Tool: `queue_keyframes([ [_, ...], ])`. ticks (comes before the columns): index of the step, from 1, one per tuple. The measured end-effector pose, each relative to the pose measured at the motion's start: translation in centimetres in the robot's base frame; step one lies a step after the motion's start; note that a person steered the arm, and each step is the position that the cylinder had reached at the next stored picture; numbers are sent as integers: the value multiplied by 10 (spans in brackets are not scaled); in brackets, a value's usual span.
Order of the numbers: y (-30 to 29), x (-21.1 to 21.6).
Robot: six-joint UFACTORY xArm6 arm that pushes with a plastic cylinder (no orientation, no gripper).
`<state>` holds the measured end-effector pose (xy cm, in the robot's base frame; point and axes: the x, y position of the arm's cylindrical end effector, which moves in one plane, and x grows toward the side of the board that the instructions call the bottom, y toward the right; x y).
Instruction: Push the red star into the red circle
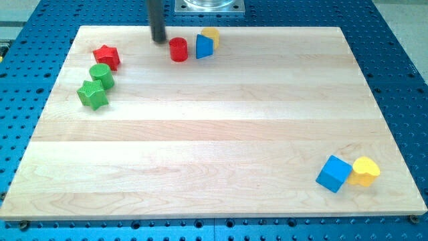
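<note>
The red star (107,57) lies near the board's top left. The red circle (178,49) stands at the top middle, well to the right of the star. My tip (159,40) is at the view's top, just left of the red circle and slightly above it, apart from it by a small gap. The tip is well to the right of the red star and does not touch it.
A green circle (101,75) and a green star (93,94) sit just below the red star. A blue triangle-like block (204,46) and a yellow block (211,35) sit right of the red circle. A blue cube (334,173) and a yellow heart (365,171) lie at bottom right.
</note>
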<state>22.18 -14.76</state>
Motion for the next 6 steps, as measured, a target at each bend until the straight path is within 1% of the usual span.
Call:
queue_keyframes([
  [1, -88, 10],
  [2, -145, 58],
  [3, -79, 87],
  [4, 19, 86],
  [5, -11, 99],
  [6, 51, 120],
])
